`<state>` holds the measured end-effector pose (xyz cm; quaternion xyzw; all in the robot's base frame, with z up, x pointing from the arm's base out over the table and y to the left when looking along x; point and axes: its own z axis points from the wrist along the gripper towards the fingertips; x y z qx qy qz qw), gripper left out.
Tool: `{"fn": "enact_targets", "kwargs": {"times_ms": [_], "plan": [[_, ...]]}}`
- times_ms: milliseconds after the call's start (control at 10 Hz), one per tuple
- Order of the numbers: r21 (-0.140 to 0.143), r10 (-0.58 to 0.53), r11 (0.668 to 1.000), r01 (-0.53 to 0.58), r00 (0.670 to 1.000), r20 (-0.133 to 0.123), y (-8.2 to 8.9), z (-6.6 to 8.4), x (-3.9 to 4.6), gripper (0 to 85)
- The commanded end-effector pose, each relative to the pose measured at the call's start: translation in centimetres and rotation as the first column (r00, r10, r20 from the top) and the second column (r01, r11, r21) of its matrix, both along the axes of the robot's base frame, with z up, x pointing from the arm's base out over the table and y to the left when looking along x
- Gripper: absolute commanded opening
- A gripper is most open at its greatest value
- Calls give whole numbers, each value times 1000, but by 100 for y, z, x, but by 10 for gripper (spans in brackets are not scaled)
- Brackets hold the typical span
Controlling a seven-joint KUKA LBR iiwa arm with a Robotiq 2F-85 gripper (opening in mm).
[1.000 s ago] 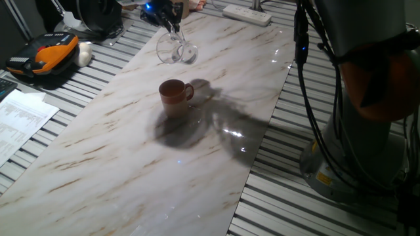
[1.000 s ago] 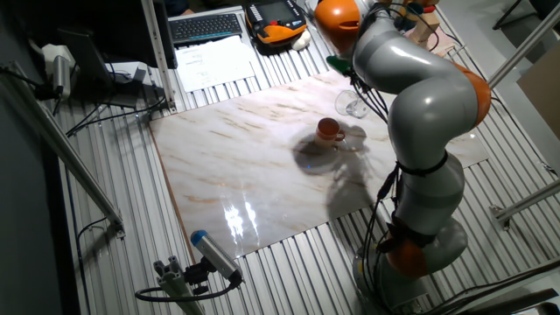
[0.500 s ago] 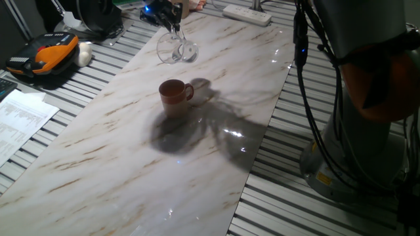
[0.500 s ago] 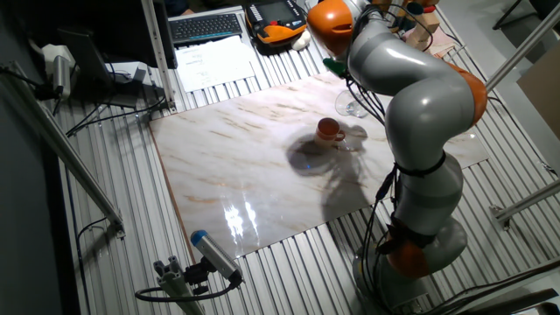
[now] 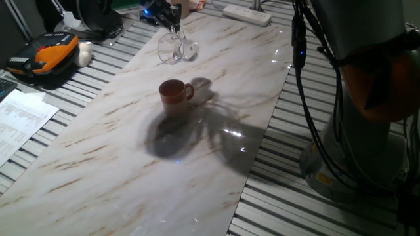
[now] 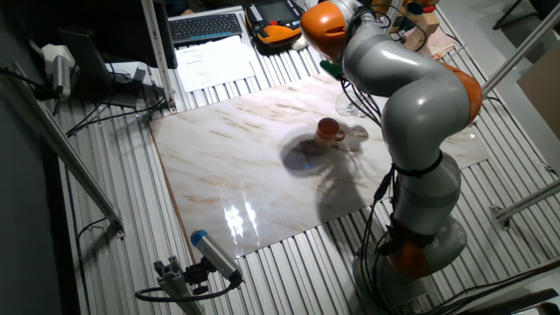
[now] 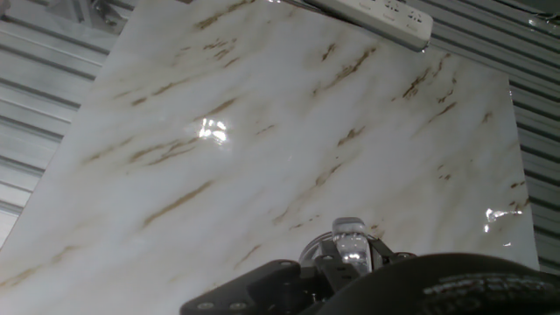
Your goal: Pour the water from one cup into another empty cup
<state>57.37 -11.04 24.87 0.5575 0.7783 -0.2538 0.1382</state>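
We cannot read any text, brand, number or sign in these pictures. The paper sheets [image 5: 20,121] at the left edge of one fixed view carry printed lines, but they are too small for us to read. The yellow label [image 5: 323,177] on the robot base [image 5: 328,172] shows dark marks that stay illegible. The keyboard [image 6: 206,27] and the orange device [image 6: 276,19] in the other fixed view are also too small to make out any characters.
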Motion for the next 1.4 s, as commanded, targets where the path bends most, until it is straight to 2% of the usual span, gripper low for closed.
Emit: {"fn": "enact_targets", "kwargs": {"times_ms": [0, 400, 900, 1300], "plan": [[-1, 3, 1000, -3, 1000, 6, 1, 1, 0, 0], [-40, -4, 999, 5, 1000, 15, 20, 13, 5, 0], [-40, -9, 999, 9, 1000, 18, 83, 51, 14, 0], [-72, -6, 997, 8, 1000, 24, 100, 56, 13, 0]]}}
